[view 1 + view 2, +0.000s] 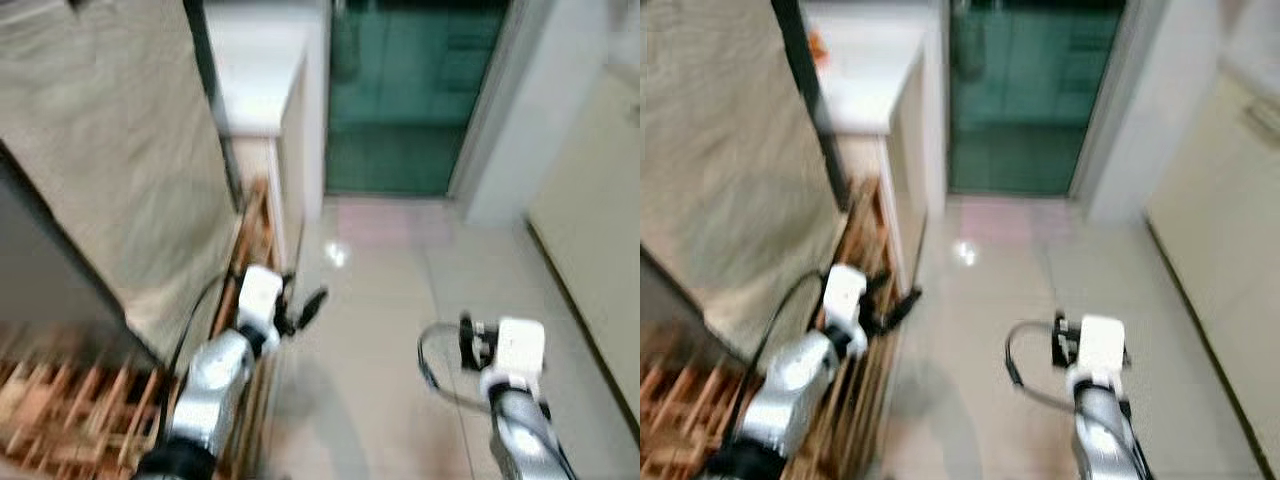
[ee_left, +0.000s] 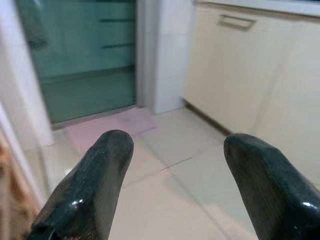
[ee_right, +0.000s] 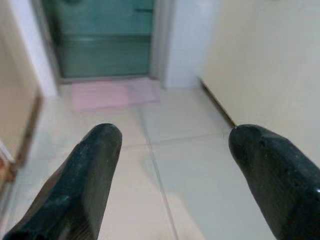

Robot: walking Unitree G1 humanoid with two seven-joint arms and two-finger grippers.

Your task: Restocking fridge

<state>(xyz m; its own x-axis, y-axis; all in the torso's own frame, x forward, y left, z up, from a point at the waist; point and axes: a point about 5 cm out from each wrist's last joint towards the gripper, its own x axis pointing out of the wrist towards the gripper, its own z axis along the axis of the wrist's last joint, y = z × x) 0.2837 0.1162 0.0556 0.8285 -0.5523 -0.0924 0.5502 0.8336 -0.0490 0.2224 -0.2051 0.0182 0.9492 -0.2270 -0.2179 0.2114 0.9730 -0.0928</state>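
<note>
- Two empty grippers ride ahead of the robot over a pale tiled floor; head views are blurred, which suggests it is walking.
- Left gripper, seen along its own fingers, stands wide apart with nothing between the black fingertips; in the head view it hangs just beside a wooden slatted rack.
- Right gripper is likewise spread wide and carries nothing; its arm sits well to the right of the rack, over bare tile.
- Beyond the rack, straight ahead, a dark green glass door closes off the passage, with a pale pink mat on the floor at its foot.
- On the rack, on the robot's left, a grey-fronted fridge stands with a beige cloth over its side; a white counter stands past it. Cream cabinet fronts line the far side from the rack.
- No groceries can be made out near the rack or the door, so where the stock lies cannot be told.
- Judging by the task alone, restocking goods are likely a mix: bottles and cartons heavy and smooth, best taken around the middle of the body; soft packs or eggs would call for a light squeeze.
- Reaching the stock appears to be the step in hand.
</note>
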